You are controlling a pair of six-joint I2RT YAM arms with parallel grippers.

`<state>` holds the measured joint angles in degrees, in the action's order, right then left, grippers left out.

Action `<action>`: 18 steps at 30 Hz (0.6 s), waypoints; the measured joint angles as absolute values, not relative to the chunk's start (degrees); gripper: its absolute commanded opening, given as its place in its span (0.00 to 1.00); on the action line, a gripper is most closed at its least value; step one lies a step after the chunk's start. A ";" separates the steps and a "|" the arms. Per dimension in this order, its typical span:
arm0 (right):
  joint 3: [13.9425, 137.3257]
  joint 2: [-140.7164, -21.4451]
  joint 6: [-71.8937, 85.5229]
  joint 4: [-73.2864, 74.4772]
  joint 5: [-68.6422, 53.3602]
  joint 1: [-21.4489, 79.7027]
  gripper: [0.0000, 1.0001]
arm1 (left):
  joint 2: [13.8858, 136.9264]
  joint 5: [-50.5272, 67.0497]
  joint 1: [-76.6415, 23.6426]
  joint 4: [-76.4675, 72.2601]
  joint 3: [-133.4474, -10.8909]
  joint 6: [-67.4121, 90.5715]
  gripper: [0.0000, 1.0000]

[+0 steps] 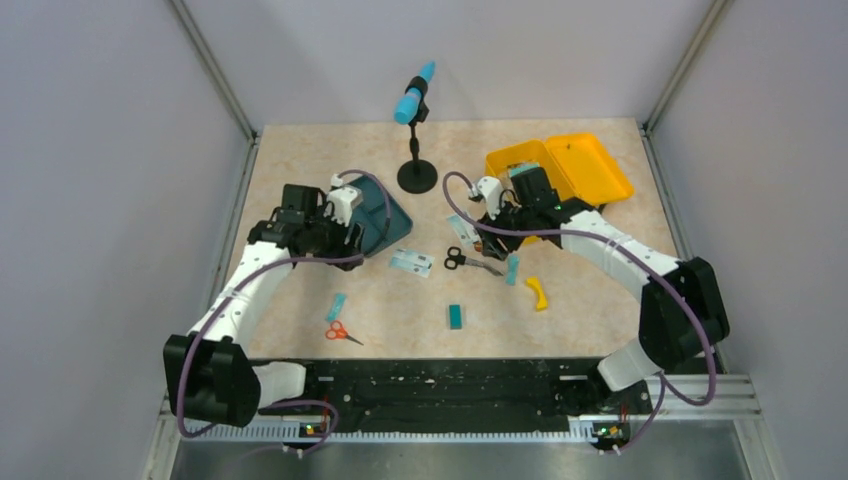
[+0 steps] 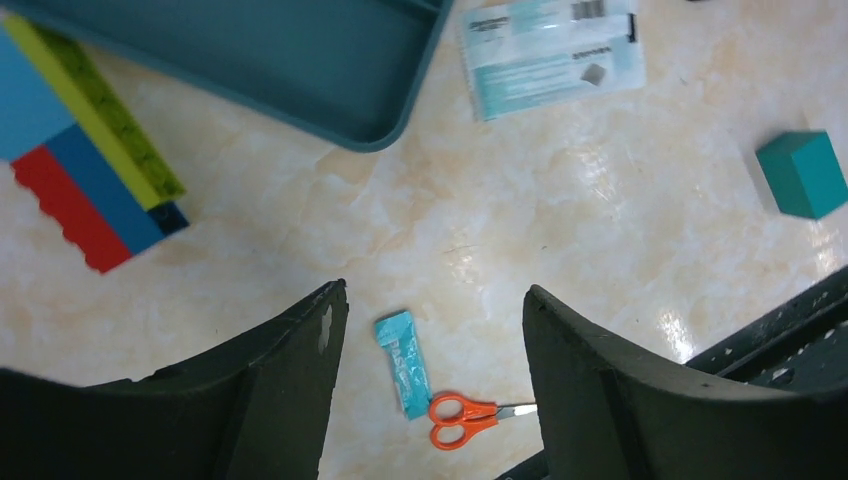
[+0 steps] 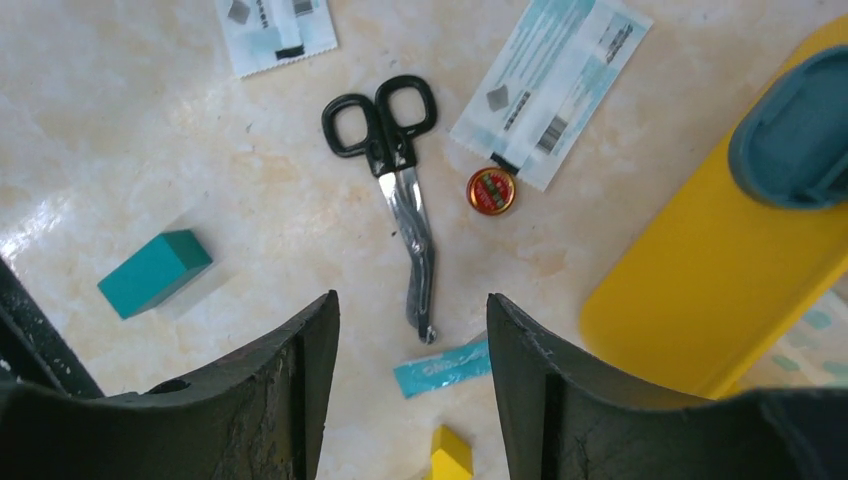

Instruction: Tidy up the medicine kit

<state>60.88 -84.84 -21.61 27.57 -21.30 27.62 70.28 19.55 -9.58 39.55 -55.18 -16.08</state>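
The yellow medicine kit (image 1: 588, 168) lies open at the back right; its yellow side (image 3: 715, 290) and dark teal handle (image 3: 795, 135) fill the right of the right wrist view. Its teal insert tray (image 1: 388, 215) (image 2: 300, 60) lies apart at the left. My right gripper (image 1: 503, 222) (image 3: 412, 300) hangs open and empty above black scissors (image 3: 395, 160) and a teal sachet (image 3: 440, 368). My left gripper (image 1: 343, 236) (image 2: 435, 300) is open and empty beside the tray, above another teal sachet (image 2: 405, 362) and orange scissors (image 2: 465, 418).
White packets (image 3: 550, 80) (image 2: 550, 45), a small red round tin (image 3: 491, 190), a teal block (image 1: 455, 316) and a yellow curved piece (image 1: 538, 292) lie scattered mid-table. A multicoloured brick block (image 2: 80, 170) sits by the tray. A microphone stand (image 1: 417, 175) stands at the back centre.
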 measured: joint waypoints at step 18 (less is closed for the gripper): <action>79.72 -102.17 -12.43 21.37 -17.61 29.89 0.57 | 74.30 16.58 6.90 42.37 -58.35 1.17 0.68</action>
<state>79.72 -102.17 -12.43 21.37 -17.61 29.89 74.30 16.58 6.90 42.37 -58.35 1.17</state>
